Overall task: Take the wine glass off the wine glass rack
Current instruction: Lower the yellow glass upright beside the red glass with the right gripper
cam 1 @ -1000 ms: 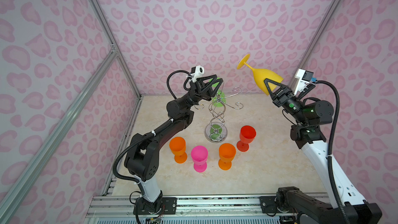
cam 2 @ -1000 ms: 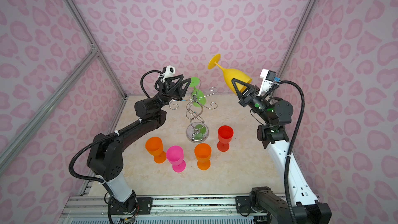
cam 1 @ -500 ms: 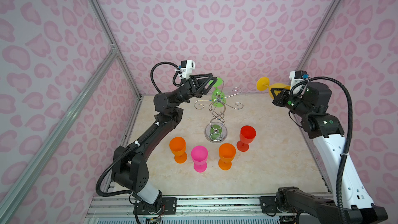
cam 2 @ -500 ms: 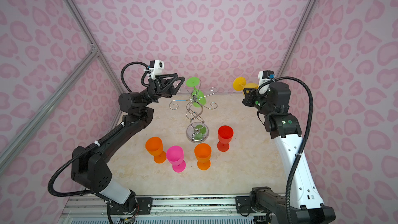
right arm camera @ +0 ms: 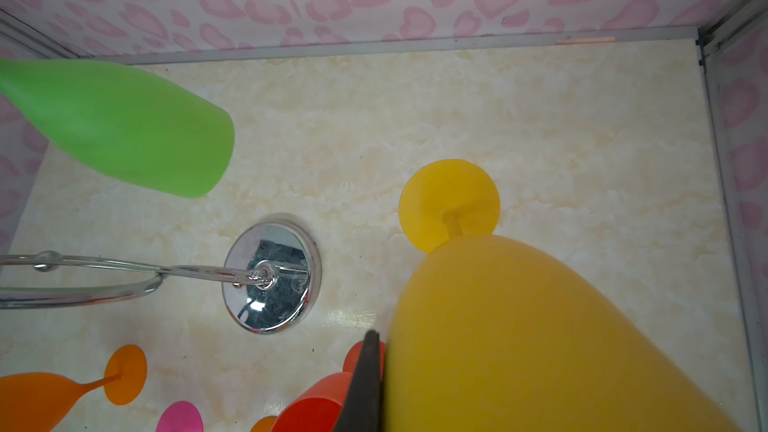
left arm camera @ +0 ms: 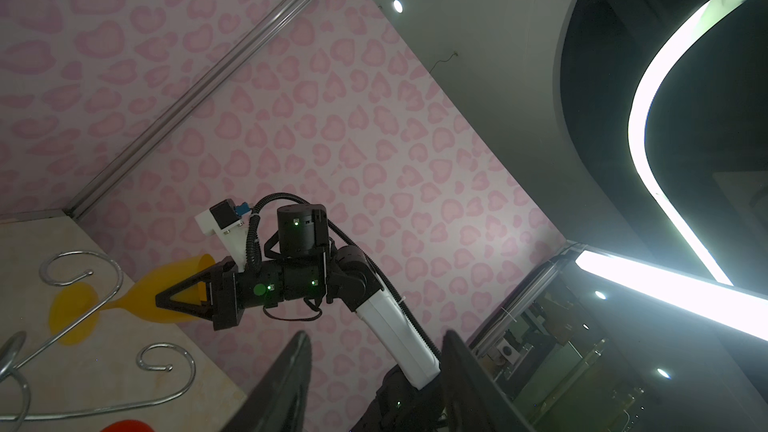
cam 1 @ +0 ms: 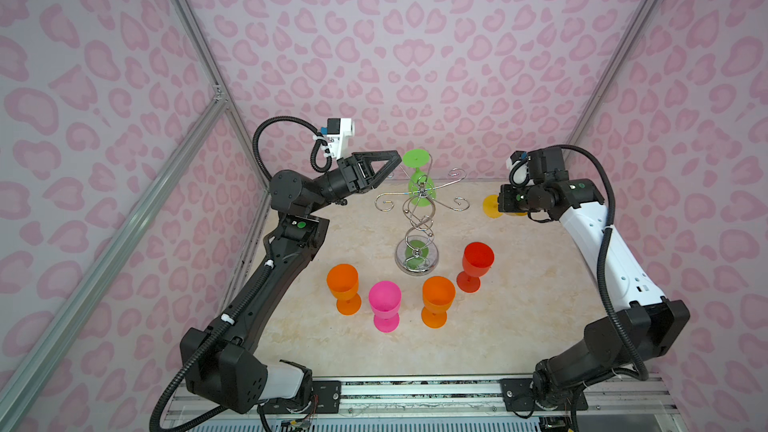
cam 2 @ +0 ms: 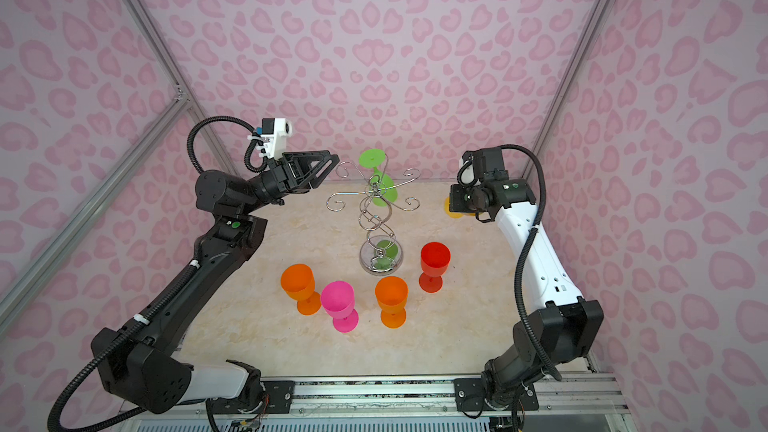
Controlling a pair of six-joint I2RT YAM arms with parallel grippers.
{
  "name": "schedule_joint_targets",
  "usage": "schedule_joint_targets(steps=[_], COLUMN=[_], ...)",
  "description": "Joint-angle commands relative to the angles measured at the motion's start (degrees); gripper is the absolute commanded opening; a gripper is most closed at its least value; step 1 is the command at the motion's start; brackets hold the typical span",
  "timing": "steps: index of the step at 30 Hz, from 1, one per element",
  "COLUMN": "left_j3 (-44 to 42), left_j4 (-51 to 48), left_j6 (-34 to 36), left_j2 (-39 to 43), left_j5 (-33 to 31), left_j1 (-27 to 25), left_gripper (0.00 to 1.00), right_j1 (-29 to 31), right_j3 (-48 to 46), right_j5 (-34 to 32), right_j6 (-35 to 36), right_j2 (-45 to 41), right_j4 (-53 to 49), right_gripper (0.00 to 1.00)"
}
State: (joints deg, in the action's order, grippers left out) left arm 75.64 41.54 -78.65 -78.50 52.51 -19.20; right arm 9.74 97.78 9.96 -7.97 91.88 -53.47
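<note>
Right gripper (left arm camera: pixel 178 295), clamped on the yellow wine glass (left arm camera: pixel 137 305), just swung it down from up high to low at the right of the frame. It's well clear of the wine glass rack (cam 1: pixel 419 224), so that one's basically off. Left gripper (cam 2: pixel 332 160) backed away, jaws apart and empty, beside the green glass (cam 1: pixel 420 193) hanging upper centre. The orange glasses (cam 1: pixel 343 284), pink glass (cam 1: pixel 385 299) and red glass (cam 1: pixel 478 259) crowd the lower centre.
</note>
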Motion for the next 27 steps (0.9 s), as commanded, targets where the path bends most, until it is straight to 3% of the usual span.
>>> schedule_joint_targets(steps=[1, 9, 15, 27], left_j3=[-0.45, -1.44, -1.78, -1.72], left_j4=[-4.77, -8.81, -9.63, -10.78], left_j6=[5.1, 8.11, 8.71, 9.68], left_j2=[1.81, 4.05, 4.67, 4.93], left_j5=[0.24, -0.13, 0.05, 0.4], left_j1=[0.54, 1.44, 1.58, 1.71], left_gripper=[0.53, 0.55, 0.55, 0.55], right_j1=[1.36, 2.47, 2.81, 2.63], right_j3=[0.98, 5.14, 5.45, 6.03], right_j5=[-5.24, -4.34, -4.51, -3.13], right_j6=[3.44, 5.52, 5.55, 5.6], right_j2=[3.47, 13.23, 15.99, 20.33], right_j4=[-5.66, -12.44, -12.86, -12.32], right_gripper=[0.0, 0.0, 0.0, 0.09])
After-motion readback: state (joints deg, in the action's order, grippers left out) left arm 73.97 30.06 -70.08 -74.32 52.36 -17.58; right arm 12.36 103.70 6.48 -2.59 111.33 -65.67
